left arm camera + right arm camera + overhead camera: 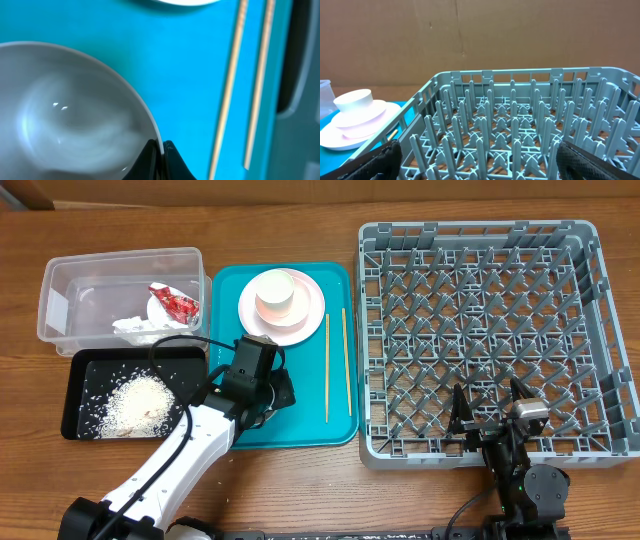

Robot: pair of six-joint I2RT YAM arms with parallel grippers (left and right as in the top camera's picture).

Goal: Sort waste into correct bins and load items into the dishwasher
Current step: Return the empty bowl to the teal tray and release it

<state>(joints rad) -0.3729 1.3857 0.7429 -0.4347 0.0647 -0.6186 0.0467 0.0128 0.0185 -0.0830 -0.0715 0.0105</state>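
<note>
Nearest, the right gripper (488, 412) sits with jaws spread at the empty dish rack (475, 230). The left gripper (161, 150) pinches the rim of the grey bowl (75, 110) over the teal tray (300, 425); plate (305, 325) and chopsticks (327, 365) lie beyond, unloaded. Already binned: rice (138, 402), napkin (135, 328), wrapper (175, 302).
</note>
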